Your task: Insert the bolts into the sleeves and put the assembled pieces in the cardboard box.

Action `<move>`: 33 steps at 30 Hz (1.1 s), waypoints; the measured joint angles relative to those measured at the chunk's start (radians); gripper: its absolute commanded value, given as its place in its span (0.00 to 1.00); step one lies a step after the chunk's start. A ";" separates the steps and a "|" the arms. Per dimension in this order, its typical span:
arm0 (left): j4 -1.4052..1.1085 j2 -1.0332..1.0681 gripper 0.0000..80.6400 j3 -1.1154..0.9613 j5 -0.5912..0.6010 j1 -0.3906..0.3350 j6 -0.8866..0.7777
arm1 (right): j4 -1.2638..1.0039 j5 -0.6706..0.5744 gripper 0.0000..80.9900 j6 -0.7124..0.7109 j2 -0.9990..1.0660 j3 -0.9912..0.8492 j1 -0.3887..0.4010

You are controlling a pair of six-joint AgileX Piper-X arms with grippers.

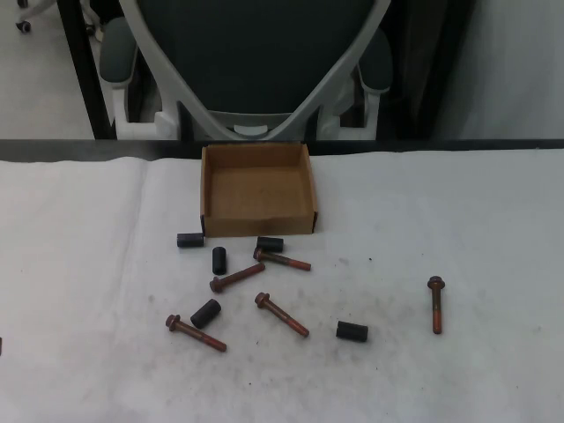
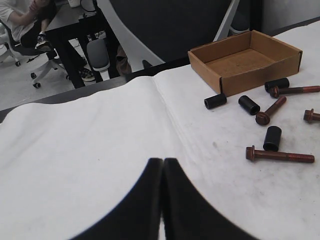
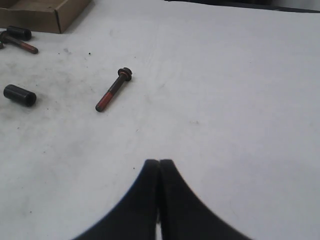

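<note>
Left gripper (image 2: 163, 167) and right gripper (image 3: 159, 166) are both pinched closed, holding nothing. Bolts (image 1: 236, 278) and sleeves (image 1: 205, 313) lie loose at 6 o'clock from the box (image 1: 257, 222), none joined; a lone bolt (image 1: 435, 304) sits at its 4 o'clock. Best, I judge: open wide, grasp that bolt near its head, leave the shank free for a sleeve

Cardboard box (image 1: 257, 222) at 12 o'clock on bench (image 1: 476, 220), chair (image 1: 256, 53) behind it. Corner sleeve (image 1: 189, 240) at box's 7, mid sleeve (image 1: 270, 244) at its 6, just beside a bolt (image 1: 282, 259). Other bolts (image 1: 236, 278) & sleeves (image 1: 218, 260) scattered nearer, twd 6-7. Lone sleeve (image 1: 352, 331) at 5; lone bolt (image 1: 436, 305) at 4, well apart from rest.
</note>
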 measured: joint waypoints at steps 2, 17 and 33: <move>0.000 0.000 0.01 0.000 0.004 0.000 0.000 | 0.000 0.000 0.00 0.000 0.000 0.000 0.000; -0.182 0.000 0.01 0.000 0.397 0.000 -0.240 | 0.000 -0.024 0.00 0.062 0.000 0.000 0.000; -0.240 0.000 0.01 0.000 0.461 0.000 -0.620 | -0.184 -0.487 0.00 0.286 0.000 0.001 0.009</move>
